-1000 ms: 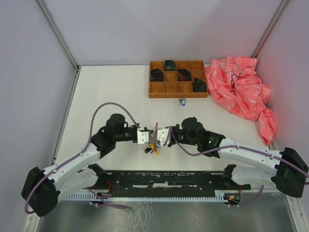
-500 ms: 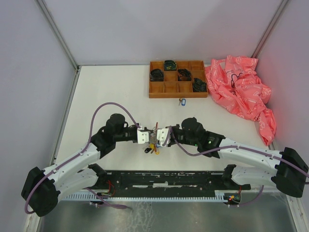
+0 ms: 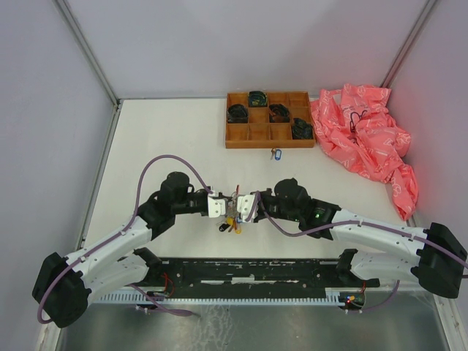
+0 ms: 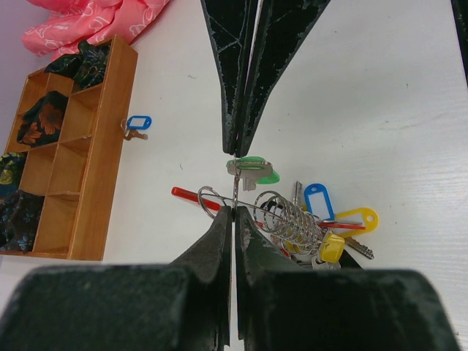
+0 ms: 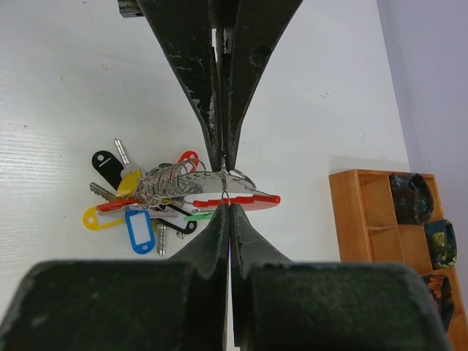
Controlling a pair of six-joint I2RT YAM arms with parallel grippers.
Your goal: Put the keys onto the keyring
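Observation:
Both grippers meet tip to tip above the table's near middle. My left gripper (image 3: 230, 208) (image 4: 234, 211) is shut on the thin wire keyring (image 4: 210, 202) (image 5: 225, 183). From the ring hang a coil of small rings (image 4: 286, 216), a curved red strap (image 5: 245, 200) and keys with blue (image 4: 318, 199), yellow (image 4: 356, 218) and black (image 5: 107, 165) tags. My right gripper (image 3: 240, 208) (image 5: 225, 205) is shut on the same wire ring. Another key with a blue tag (image 3: 276, 153) (image 4: 137, 123) lies alone in front of the tray.
A brown wooden compartment tray (image 3: 267, 137) (image 4: 110, 146) stands at the back with dark coiled items (image 3: 238, 113) in some cells. A crumpled pink plastic bag (image 3: 365, 135) lies to its right. Grey walls close in both sides.

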